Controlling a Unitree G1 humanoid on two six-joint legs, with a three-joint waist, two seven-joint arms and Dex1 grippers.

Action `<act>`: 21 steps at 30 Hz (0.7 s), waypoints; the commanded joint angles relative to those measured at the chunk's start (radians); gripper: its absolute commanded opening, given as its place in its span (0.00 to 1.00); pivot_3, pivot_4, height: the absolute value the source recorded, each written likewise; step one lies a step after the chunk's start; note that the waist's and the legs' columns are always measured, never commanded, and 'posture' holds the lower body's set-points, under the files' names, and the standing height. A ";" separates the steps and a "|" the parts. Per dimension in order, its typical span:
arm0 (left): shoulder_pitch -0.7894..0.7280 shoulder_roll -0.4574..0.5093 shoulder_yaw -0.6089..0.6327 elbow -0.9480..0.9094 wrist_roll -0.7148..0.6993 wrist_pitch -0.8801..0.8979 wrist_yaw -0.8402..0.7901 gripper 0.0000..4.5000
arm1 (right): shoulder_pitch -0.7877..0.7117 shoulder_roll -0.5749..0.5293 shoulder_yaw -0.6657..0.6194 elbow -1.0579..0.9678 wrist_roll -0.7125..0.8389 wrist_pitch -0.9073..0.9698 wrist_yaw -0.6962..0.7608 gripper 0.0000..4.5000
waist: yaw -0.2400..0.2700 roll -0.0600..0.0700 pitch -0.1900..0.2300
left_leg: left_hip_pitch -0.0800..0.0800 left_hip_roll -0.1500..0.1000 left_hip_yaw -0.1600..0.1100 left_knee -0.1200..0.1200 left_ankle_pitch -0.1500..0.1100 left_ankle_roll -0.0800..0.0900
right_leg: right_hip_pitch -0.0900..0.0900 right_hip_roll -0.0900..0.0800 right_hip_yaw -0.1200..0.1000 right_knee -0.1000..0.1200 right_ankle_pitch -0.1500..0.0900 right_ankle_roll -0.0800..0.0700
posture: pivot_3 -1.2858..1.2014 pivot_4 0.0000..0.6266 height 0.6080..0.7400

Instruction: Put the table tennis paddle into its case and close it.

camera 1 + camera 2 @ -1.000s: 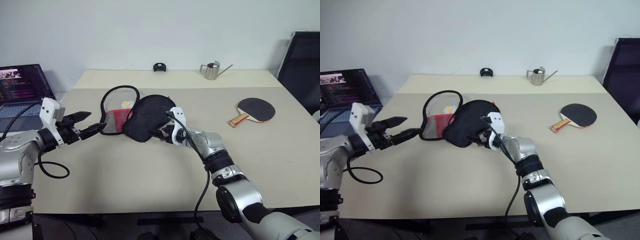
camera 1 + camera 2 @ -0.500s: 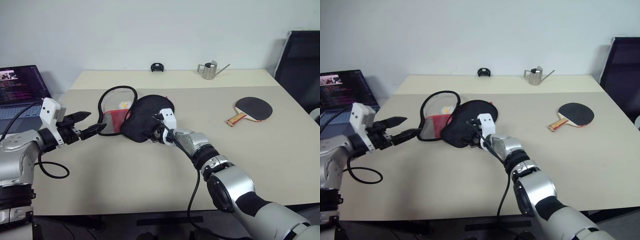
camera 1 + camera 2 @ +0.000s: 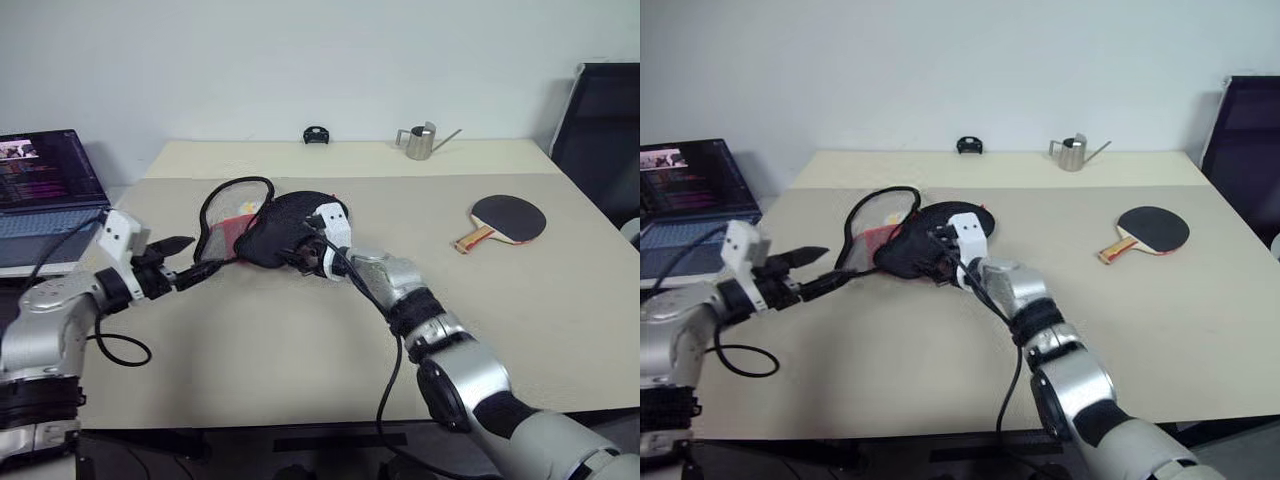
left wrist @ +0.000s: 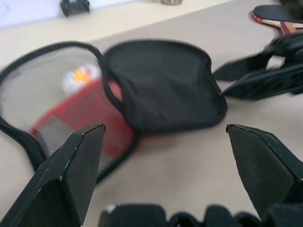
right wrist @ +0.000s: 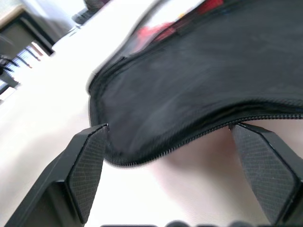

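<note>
From the head cameras, the case (image 3: 270, 228) lies unzipped and flopped open left of centre on the table (image 3: 300, 360), while the table tennis paddle (image 3: 508, 220) sits well apart on the right, untouched. Left gripper (image 3: 198, 258) hangs wide open beside the case's left rim, probably to pin it.

Left wrist view: fingers (image 4: 71, 175) spread, red mesh lining (image 4: 83, 111) showing.

Right wrist view: right gripper (image 5: 168, 177) wide too, straddling the zipper edge (image 5: 199, 137), holding nothing.

Case (image 3: 270, 228) table-left (image 3: 300, 340) — paddle (image 3: 505, 220) far right.
</note>
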 commanded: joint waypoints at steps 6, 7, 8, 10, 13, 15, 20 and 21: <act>-0.054 -0.055 -0.056 -0.013 0.009 -0.008 0.018 1.00 | 0.202 -0.130 -0.003 -0.558 0.081 0.334 -0.020 0.99 | 0.003 0.000 0.000 | 0.000 0.000 0.000 0.001 0.000 0.001 | -0.001 0.000 0.001 0.002 0.000 0.000 | 0.52 0.24 1.00; -0.060 -0.061 -0.061 -0.008 0.009 -0.006 0.018 1.00 | 0.208 -0.139 -0.010 -0.586 0.088 0.350 -0.023 0.99 | 0.001 0.000 0.000 | 0.001 0.000 0.000 0.001 0.000 0.001 | -0.001 0.000 0.001 0.003 0.000 0.000 | 0.52 0.24 1.00; -0.066 -0.068 -0.067 -0.009 0.007 0.002 0.019 1.00 | 0.213 -0.146 -0.023 -0.613 0.099 0.370 -0.029 0.99 | -0.001 -0.001 0.000 | 0.001 0.000 0.000 0.001 0.000 0.001 | -0.001 0.001 0.001 0.004 0.000 0.000 | 0.52 0.24 1.00; -0.086 -0.095 -0.082 0.011 0.006 0.026 0.033 1.00 | 0.218 -0.181 -0.047 -0.683 0.124 0.414 -0.026 0.99 | -0.002 0.000 0.000 | 0.003 0.001 0.000 0.001 0.000 0.001 | -0.001 0.001 0.001 0.006 0.000 0.000 | 0.52 0.24 1.00; -0.112 -0.139 -0.103 0.062 0.014 0.054 0.058 1.00 | 0.207 -0.245 -0.080 -0.768 0.168 0.472 -0.008 0.99 | 0.003 -0.001 0.000 | 0.002 0.000 0.000 0.001 0.000 0.001 | -0.001 0.001 0.001 0.006 0.000 0.000 | 0.52 0.24 1.00; -0.115 -0.158 -0.108 0.078 0.024 0.057 0.078 1.00 | 0.198 -0.281 -0.096 -0.794 0.189 0.495 -0.003 0.99 | 0.004 -0.001 0.000 | 0.002 0.000 0.000 0.002 0.000 0.001 | 0.000 0.001 0.001 0.006 0.000 0.000 | 0.52 0.24 1.00; -0.090 -0.194 -0.082 0.074 0.012 0.114 0.158 1.00 | 0.188 -0.372 -0.146 -0.842 0.235 0.541 0.003 0.99 | 0.003 -0.001 0.000 | 0.002 0.000 0.000 0.001 0.000 0.001 | 0.000 0.001 0.001 0.006 0.000 0.000 | 0.52 0.24 1.00; -0.079 -0.203 -0.078 0.060 0.003 0.132 0.170 1.00 | 0.189 -0.387 -0.155 -0.847 0.241 0.546 0.001 0.99 | 0.002 -0.001 0.000 | 0.002 0.000 0.000 0.002 0.000 0.001 | 0.000 0.001 0.001 0.005 0.000 0.000 | 0.52 0.24 1.00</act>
